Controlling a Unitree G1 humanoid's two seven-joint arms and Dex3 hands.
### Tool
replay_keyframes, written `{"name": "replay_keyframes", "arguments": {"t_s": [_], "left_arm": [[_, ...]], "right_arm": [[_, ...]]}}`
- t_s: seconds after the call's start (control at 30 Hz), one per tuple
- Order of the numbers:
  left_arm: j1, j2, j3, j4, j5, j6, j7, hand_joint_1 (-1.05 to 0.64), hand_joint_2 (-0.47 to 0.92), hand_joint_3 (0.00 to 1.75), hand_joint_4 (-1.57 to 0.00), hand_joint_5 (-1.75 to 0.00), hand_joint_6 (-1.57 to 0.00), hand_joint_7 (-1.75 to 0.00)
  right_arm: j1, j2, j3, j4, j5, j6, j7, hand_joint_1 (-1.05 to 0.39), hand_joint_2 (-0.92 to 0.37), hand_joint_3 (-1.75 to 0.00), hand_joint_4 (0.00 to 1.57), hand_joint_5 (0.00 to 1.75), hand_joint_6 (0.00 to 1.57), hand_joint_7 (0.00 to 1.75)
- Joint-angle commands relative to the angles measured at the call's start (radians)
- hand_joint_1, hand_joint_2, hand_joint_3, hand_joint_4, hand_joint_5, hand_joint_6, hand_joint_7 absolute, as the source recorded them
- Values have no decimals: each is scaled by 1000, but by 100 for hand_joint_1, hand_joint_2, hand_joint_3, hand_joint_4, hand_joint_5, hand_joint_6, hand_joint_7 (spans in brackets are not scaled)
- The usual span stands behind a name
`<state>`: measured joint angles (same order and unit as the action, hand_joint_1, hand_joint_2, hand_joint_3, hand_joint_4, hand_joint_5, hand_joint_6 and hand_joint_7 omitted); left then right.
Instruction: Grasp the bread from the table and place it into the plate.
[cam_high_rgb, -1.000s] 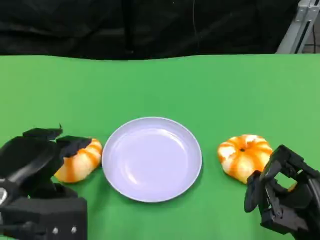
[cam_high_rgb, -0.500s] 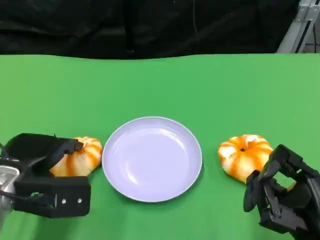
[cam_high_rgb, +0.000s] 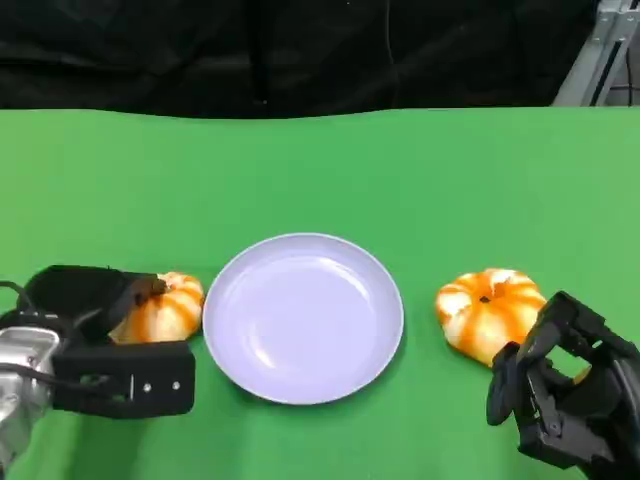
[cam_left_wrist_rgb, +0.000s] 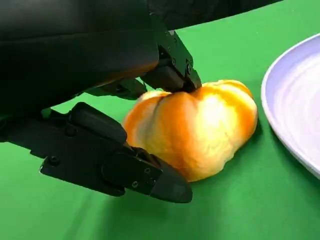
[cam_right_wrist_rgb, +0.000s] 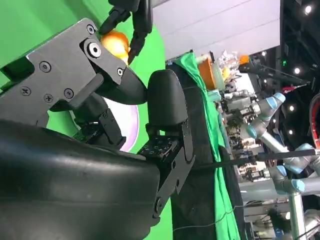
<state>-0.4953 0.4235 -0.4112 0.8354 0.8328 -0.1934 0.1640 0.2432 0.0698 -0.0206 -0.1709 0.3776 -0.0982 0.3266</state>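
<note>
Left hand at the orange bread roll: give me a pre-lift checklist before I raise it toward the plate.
1. Left hand fingers on both sides of the orange-and-white striped bread roll: ok.
2. Grip firm enough to lift: cannot tell.
3. Roll off the green table: not ok, it sits on it.
4. Round white plate bare, beside the roll: ok.
5. Right hand clear of the path, near the second orange striped roll: ok.

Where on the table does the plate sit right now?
In the head view, the plate sits centrally on the green table, between the left bread and the right bread.
</note>
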Motion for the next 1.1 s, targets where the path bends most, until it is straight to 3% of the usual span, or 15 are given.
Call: {"name": "replay_keyframes", "arguments": {"t_s": [0.03,0.13,0.23,0.27,0.3,0.33,0.4,0.57,0.6,0.63,0.7,0.8,1.0,1.03,1.1], "left_arm": [[-4,-30,-5,82,-26,-4,118,-42,92,1,-62,-4,-65,-3],[7,-49,-6,137,-35,-25,229,-26,92,3,-82,-7,-78,-4],[8,-59,0,190,-59,-68,326,-13,92,4,-114,-23,-99,-10],[8,-55,3,193,-72,-84,328,-11,92,2,-115,-40,-107,-7],[7,-51,4,196,-82,-96,329,-7,89,1,-99,-113,-116,-4],[5,-49,2,199,-87,-102,328,-6,89,1,-91,-141,-120,-3],[2,-38,-4,183,-89,-98,319,-6,89,1,-83,-166,-121,-2],[7,4,0,72,-92,-61,269,-9,92,6,-75,-174,-129,-8],[10,13,5,46,-96,-54,255,-9,92,9,-73,-175,-118,-40],[13,22,10,16,-100,-47,240,-8,91,15,-71,-175,-84,-110],[21,39,20,-40,-104,-35,216,-9,92,20,-73,-175,-66,-146],[34,58,41,-147,-120,-14,150,-9,91,20,-75,-175,-64,-157],[48,75,53,-291,-119,1,76,-8,91,21,-78,-175,-67,-158],[47,75,51,-320,-116,2,58,-9,91,20,-76,-175,-75,-140],[49,70,50,-373,-110,14,28,-11,92,19,-74,-175,-79,-133]], "right_arm": [[3,-8,-5,-7,9,-2,-3,-17,-43,-131,90,175,72,163],[0,-11,-5,-9,10,2,-3,-17,-43,-132,90,175,72,163],[-1,-11,-4,-10,10,5,-4,-17,-42,-132,89,175,71,163],[-2,-11,-5,-9,11,2,-2,-18,-43,-133,89,175,71,163],[-1,-11,-5,-8,12,-1,1,-17,-42,-133,89,175,71,163],[-1,-11,-5,-6,12,-3,2,-17,-42,-133,89,175,71,163],[-1,-10,-6,-6,13,-5,2,-16,-42,-133,89,175,70,164],[2,-12,-5,-17,11,11,-8,-17,-42,-131,89,175,71,163],[1,-12,-5,-12,12,0,-1,-17,-42,-131,89,175,71,163],[2,-12,-5,-14,12,-1,0,-14,-43,-132,88,175,70,163],[4,-15,-4,-19,10,7,-2,-16,-43,-132,88,175,70,164],[5,-16,-5,-22,11,13,-6,-17,-42,-132,89,175,70,164],[3,-14,-9,-16,21,4,5,-15,-42,-132,88,175,71,163],[4,-15,-9,-19,20,10,1,-15,-42,-132,88,175,70,163],[6,-16,-8,-23,18,19,-3,-16,-42,-132,88,175,71,163]]}}
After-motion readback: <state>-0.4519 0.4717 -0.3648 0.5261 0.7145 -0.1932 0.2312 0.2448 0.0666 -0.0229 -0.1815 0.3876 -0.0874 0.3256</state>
